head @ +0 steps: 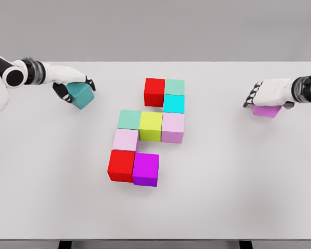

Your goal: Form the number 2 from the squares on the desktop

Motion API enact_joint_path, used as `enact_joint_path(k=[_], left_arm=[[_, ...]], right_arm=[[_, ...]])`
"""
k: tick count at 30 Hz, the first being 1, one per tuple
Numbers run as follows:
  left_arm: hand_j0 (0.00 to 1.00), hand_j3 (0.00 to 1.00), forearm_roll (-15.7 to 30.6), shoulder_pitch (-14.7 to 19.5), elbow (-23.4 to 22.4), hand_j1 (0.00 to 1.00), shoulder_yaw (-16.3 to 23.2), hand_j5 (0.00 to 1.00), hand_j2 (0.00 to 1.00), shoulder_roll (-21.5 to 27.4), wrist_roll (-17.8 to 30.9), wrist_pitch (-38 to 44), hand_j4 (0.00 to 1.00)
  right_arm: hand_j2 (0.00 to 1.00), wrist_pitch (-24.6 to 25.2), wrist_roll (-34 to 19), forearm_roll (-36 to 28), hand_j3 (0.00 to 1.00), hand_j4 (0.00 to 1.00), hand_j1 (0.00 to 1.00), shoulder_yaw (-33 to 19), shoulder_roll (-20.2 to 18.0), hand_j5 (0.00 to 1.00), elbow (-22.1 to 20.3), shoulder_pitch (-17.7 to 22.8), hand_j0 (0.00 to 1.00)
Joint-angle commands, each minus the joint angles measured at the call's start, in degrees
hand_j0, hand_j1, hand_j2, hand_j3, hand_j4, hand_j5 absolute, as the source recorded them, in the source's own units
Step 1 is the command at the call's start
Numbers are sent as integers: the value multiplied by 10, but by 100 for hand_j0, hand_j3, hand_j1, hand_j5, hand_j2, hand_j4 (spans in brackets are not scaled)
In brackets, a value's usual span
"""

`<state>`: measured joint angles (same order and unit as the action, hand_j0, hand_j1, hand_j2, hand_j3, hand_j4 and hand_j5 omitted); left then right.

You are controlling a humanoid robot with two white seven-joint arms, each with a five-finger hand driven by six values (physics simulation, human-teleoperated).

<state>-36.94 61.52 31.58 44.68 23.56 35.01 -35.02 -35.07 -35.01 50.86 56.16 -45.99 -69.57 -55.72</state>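
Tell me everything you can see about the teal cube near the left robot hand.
The teal cube is a plain, smooth block in a dark blue-green colour, with no marks. It sits at the far left of the white table, turned at an angle, so one corner points toward the camera. The left robot hand lies over its top and back, fingers curled around it. It stands apart from the group of cubes in the middle. Whether it is lifted cannot be told.

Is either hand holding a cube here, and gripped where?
Left hand grips the teal cube by its top and sides. Right hand covers the purple cube; grip unclear.
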Motion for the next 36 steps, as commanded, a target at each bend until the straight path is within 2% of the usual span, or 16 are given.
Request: enact_joint_path(k=[1, 3, 9, 10, 14, 15, 16, 22, 25, 26, 30, 31, 34, 36], left_arm=[[62, 62, -1, 0, -4, 62, 1, 62, 62, 0, 0, 0, 62], [56, 56, -1, 0, -4, 56, 1, 56, 56, 0, 0, 0, 56], [44, 44, 3, 4, -2, 44, -1, 44, 44, -1, 0, 0, 44], [43, 43, 4, 5, -2, 43, -2, 43, 43, -1, 0, 0, 43], [40, 40, 6, 18, -1, 40, -7, 40, 40, -8, 0, 0, 40], [40, 40, 6, 19, -1, 40, -7, 40, 40, -16, 0, 0, 40], [40, 40, 7, 19, 0, 40, -7, 40, 40, -18, 0, 0, 40], [40, 40, 15, 20, 3, 40, -9, 40, 40, -42, 0, 0, 40], [40, 40, 30, 25, 5, 40, -9, 40, 40, -49, 0, 14, 40], [41, 41, 30, 25, 6, 41, -9, 41, 41, -52, 0, 45, 41], [41, 41, 31, 22, 57, 41, -8, 41, 41, -50, 0, 148, 41], [41, 41, 31, 22, 60, 41, -8, 41, 41, -50, 0, 159, 41], [40, 40, 34, 13, 117, 40, -8, 40, 40, -46, 0, 231, 40], [41, 41, 58, 3, 139, 41, -7, 41, 41, -38, 0, 268, 41]], right_arm=[[98, 1, 0, 0, 98, 98, 98, 2, 3, 98, 10, -1, 98], [98, 1, 0, 1, 98, 98, 98, 4, 9, 98, 23, -4, 98], [95, 1, 0, 1, 95, 95, 95, 18, 13, 95, 23, -5, 95], [90, 1, 0, -1, 90, 90, 90, 18, 13, 90, 23, -5, 90], [56, 1, 0, -22, 56, 56, 56, 14, 8, 56, 24, -10, 56], [41, 1, 0, -50, 41, 41, 41, 11, 6, 41, 24, -11, 41], [39, 1, 0, -58, 39, 39, 39, 10, 6, 39, 26, -11, 39], [40, 1, 0, -88, 40, 40, 40, 6, 5, 40, 23, -22, 40], [42, 1, 0, -132, 42, 42, 42, -1, 4, 42, 9, -30, 42], [43, 1, 0, -146, 43, 43, 43, -15, -1, 43, 0, -30, 43], [43, 1, 0, -186, 43, 43, 43, -35, -37, 43, -89, -24, 43], [43, 1, 0, -190, 43, 43, 43, -35, -43, 43, -99, -23, 43], [43, 1, 0, -193, 43, 43, 43, -35, -47, 43, -126, -20, 43], [43, 1, 0, -218, 43, 43, 43, -35, -56, 43, -145, -17, 43]])
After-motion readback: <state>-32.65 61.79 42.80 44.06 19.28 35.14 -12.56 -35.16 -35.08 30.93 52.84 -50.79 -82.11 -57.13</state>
